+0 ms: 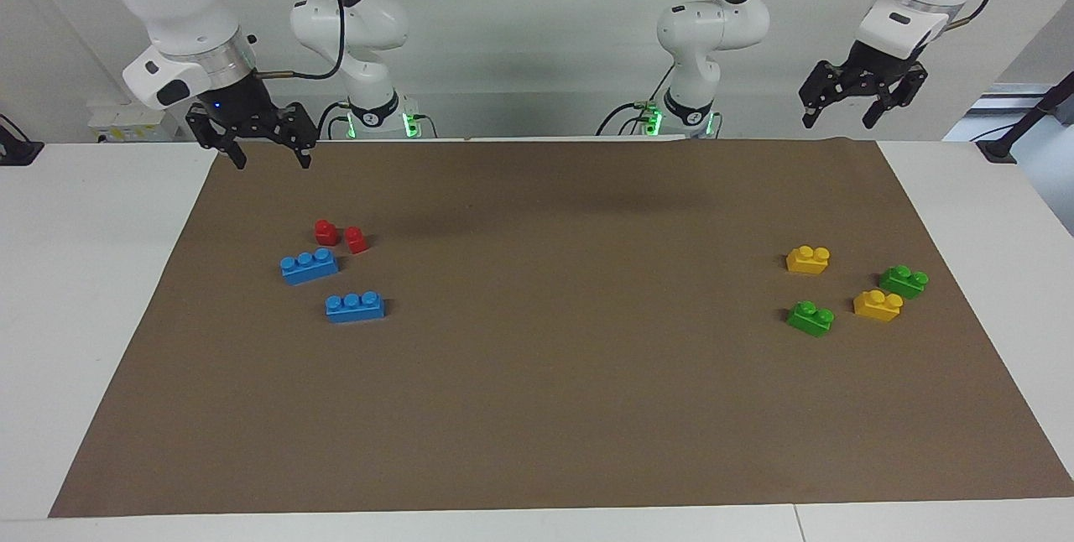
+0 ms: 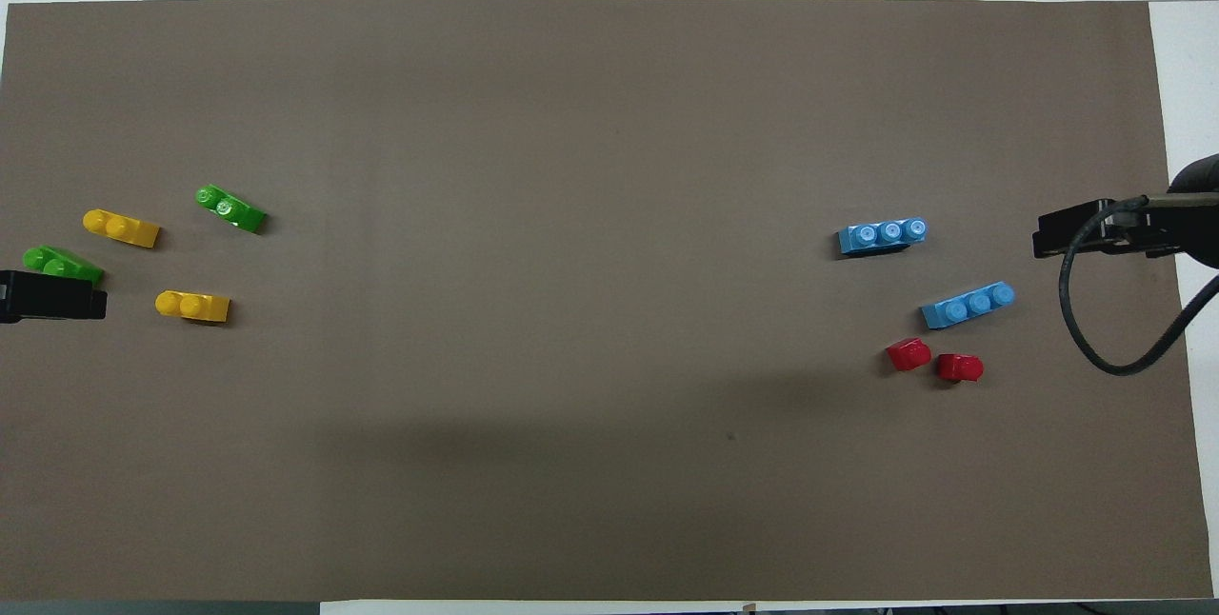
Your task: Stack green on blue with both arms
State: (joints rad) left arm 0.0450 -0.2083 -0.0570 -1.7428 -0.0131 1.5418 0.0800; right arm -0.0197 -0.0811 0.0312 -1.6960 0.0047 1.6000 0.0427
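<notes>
Right gripper [image 1: 264,158] hangs in the air over the mat's [image 1: 537,408] edge by the robots at the right arm's end, fingers spread apart, nothing in them; in the overhead view only its black tip and cable show. Left gripper [image 1: 839,116] hangs over the mat's corner at the left arm's end, fingers also apart, empty. Under and past the right gripper, going away from the robots: two small red pieces [image 1: 340,236] side by side, then a blue brick [image 1: 309,265], bright blue plastic, three round studs in a row, lying at a slight angle, close to the reds but apart from them. Next, farther from the robots, the second blue brick [image 1: 355,306], same look, three studs, flat on the mat, well apart from everything else. Past the left gripper, again near to far: a yellow brick [image 1: 808,259] with two studs, then a green brick [image 1: 903,281], small, bright green, two round studs, shorter than the blues, out toward the mat's edge at the left arm's end. Just beside it a second yellow brick [image 1: 878,304], and then the other green brick [image 1: 810,318], same two-stud shape, farthest of that group. All bricks studs up, nothing stacked.
</notes>
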